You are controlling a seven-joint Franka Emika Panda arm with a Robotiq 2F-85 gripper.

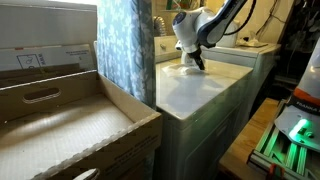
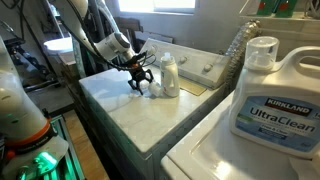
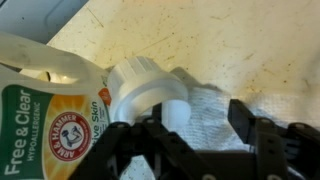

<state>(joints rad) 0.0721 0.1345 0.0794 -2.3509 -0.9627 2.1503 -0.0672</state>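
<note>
The hand (image 3: 185, 128) is spread, its two black fingers (image 3: 250, 122) standing well apart. In the wrist view the white screw cap (image 3: 150, 92) of a detergent bottle (image 3: 50, 105) sits at the tip of the left one. The gap is wider than the cap, which lies closer to one finger than to the other. I cannot tell whether either finger touches it.

The bottle's label reads "Free & Clear" and "Hypoallergenic" on a green panel. Beside that is the round red and yellow "Arm & Hammer" badge.

A crumpled white cloth (image 3: 205, 108) lies just beside the cap, under the fingers.

In an exterior view the hand (image 2: 140, 80) hangs low over the pale top of a washing machine (image 2: 115, 110). The white bottle (image 2: 169, 75) stands upright just beside the hand, near the back edge. Another exterior view shows the hand (image 1: 197, 62) at the far end of the same top (image 1: 195, 95).

In the foreground of an exterior view a big white jug (image 2: 266, 95) stands on the neighbouring machine, well apart from the hand. Its blue label reads "Kirkland" and "UltraClean".

An open cardboard box (image 1: 60, 115) fills the near side of an exterior view. A blue patterned curtain (image 1: 125, 45) hangs between the box and the washing machine.
</note>
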